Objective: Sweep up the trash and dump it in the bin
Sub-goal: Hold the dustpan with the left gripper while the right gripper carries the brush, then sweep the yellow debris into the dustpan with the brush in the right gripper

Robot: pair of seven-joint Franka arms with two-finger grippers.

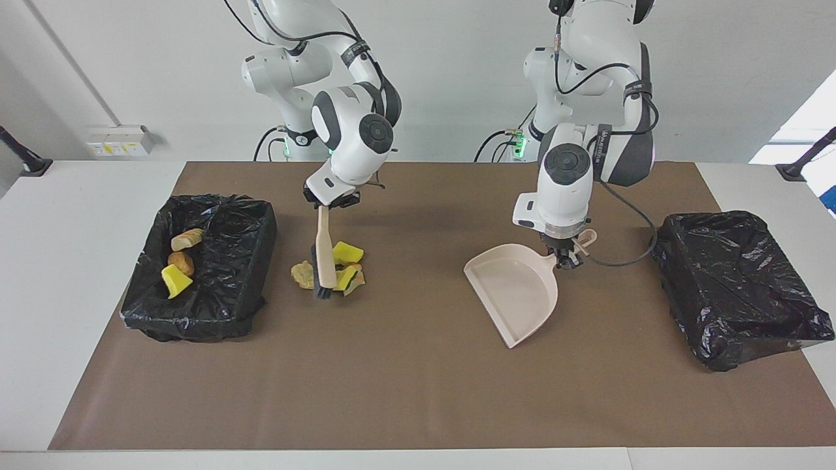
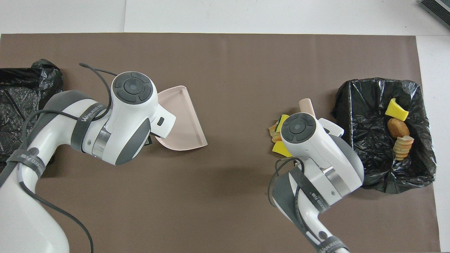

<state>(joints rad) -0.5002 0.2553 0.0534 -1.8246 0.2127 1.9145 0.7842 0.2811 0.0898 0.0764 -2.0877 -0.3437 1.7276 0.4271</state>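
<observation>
My right gripper (image 1: 326, 203) is shut on the handle of a beige hand brush (image 1: 323, 248). Its dark bristles rest on the mat in a small pile of trash: a yellow sponge wedge (image 1: 348, 251), a pale beige lump (image 1: 302, 274) and a yellow and orange piece (image 1: 351, 279). In the overhead view the pile (image 2: 277, 129) is partly hidden under the right arm. My left gripper (image 1: 566, 259) is shut on the handle of the pink dustpan (image 1: 516, 294). The dustpan sits low on the mat toward the left arm's end, and its mouth faces the pile. It also shows in the overhead view (image 2: 180, 116).
A bin lined with a black bag (image 1: 258, 251) stands at the right arm's end, beside the pile. It holds a yellow wedge (image 1: 175, 281), a brown lump (image 1: 181, 262) and a beige ridged piece (image 1: 187, 239). A second black-lined bin (image 1: 731, 287) stands at the left arm's end.
</observation>
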